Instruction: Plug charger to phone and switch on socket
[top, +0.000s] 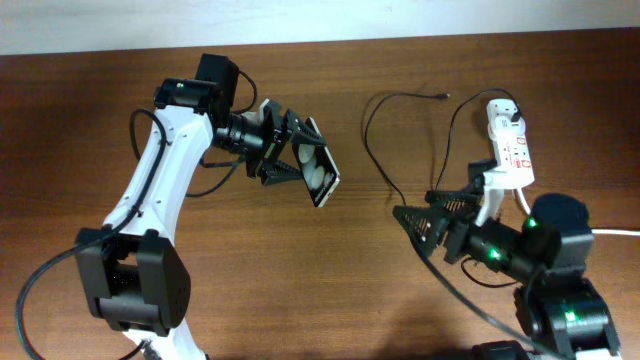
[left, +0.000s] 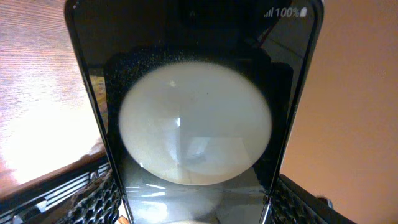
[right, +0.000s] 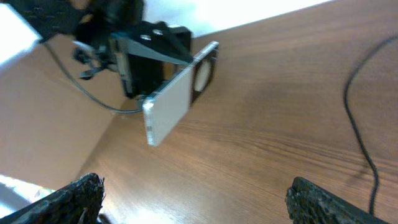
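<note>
My left gripper (top: 293, 150) is shut on the phone (top: 322, 176) and holds it tilted above the table. In the left wrist view the phone (left: 193, 124) fills the frame between my jaws (left: 196, 208), its glossy screen showing a picture of white round shapes. The charger's thin black cable (top: 368, 135) loops on the table, with its connector tip (top: 443, 97) lying free at the back. The white socket strip (top: 512, 150) lies at the right. My right gripper (top: 418, 208) is open and empty near the cable; its wrist view (right: 196, 199) shows the phone (right: 177, 102) and the cable (right: 357, 118).
The socket's thick white cord (top: 615, 233) runs off the right edge. My right arm's base (top: 555, 300) fills the lower right and my left arm (top: 150, 200) the left. The wooden table (top: 300, 280) ends at a pale wall along the back.
</note>
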